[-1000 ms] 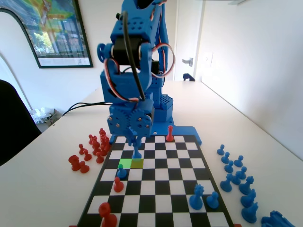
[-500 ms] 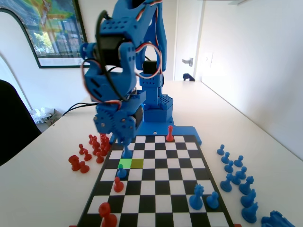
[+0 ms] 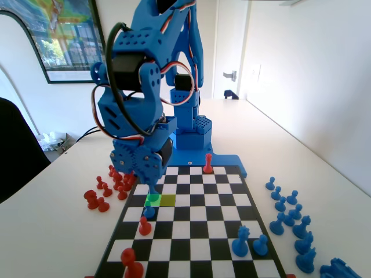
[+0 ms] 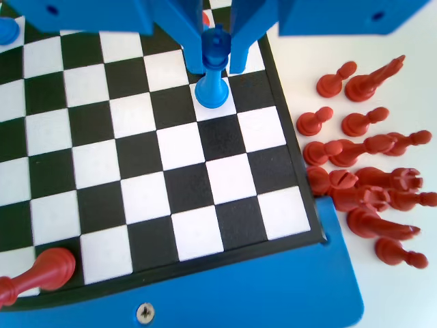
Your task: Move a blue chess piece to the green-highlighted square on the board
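Claw (image 4: 217,58) pinching the blue piece (image 4: 212,76) by its head, one jaw on each side, base low over a white square near the board's (image 4: 136,164) right edge in the wrist view. Whether the base touches the square, cannot tell. In the fixed view, claw (image 3: 153,186) pointing straight down from a folded, hunched arm (image 3: 136,98), tip just above the green square (image 3: 153,200); piece mostly hidden there behind the jaws and wrist housing. Olive square (image 3: 168,200) just right of the green one. Blue pawn (image 3: 149,211) one square nearer the camera, red pawn (image 3: 144,226) nearer again. Red piece (image 3: 207,164) upright at the far row. Heap of red pieces (image 4: 362,178) lying on the table (image 3: 52,220) beside the board; blue pieces (image 3: 287,214) along the other side.
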`<state>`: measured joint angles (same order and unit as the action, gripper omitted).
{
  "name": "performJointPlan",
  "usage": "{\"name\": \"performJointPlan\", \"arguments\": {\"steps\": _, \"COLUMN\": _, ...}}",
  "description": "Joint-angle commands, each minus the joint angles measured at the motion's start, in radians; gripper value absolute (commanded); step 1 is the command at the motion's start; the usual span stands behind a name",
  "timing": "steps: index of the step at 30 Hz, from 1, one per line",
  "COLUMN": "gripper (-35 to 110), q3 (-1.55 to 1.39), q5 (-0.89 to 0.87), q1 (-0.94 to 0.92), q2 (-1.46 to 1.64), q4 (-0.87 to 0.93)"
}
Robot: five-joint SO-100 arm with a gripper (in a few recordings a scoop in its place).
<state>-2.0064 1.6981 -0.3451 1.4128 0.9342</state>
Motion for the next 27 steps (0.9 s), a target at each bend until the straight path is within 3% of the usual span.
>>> {"name": "performJointPlan", "arguments": {"steps": 1, "gripper": 6, "q3": 0.02, "q5": -0.003, "q1": -0.02, "q2": 0.031, "q4": -0.02}}
{"name": "performJointPlan", "arguments": {"steps": 27, "gripper": 20, "q3": 0.003, "q5": -0.055, "q1": 0.035, "q2": 0.106, "q4": -0.006}}
